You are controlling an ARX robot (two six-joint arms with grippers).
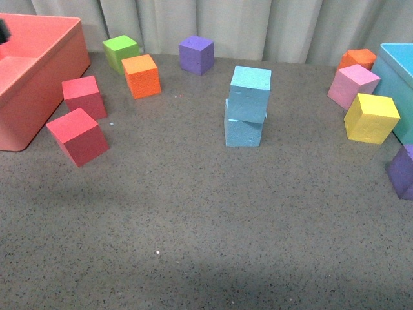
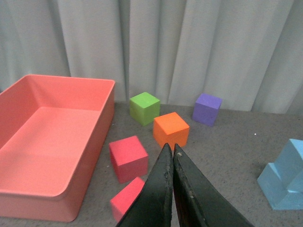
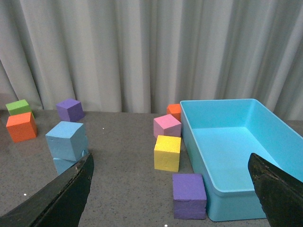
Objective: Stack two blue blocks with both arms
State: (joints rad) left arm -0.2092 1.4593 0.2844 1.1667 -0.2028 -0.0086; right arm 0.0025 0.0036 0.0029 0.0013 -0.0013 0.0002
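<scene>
Two blue blocks stand stacked mid-table: the upper one rests slightly turned and offset on the lower one. Neither arm shows in the front view. In the left wrist view my left gripper is shut with nothing in it, and the blue stack sits apart at the picture's edge. In the right wrist view my right gripper is open wide and empty. The stack's upper block and lower block lie beyond one finger, clear of it.
A red bin stands at the far left with two red cubes beside it. Green, orange and purple cubes sit behind. At the right are the turquoise bin and pink, yellow and purple cubes.
</scene>
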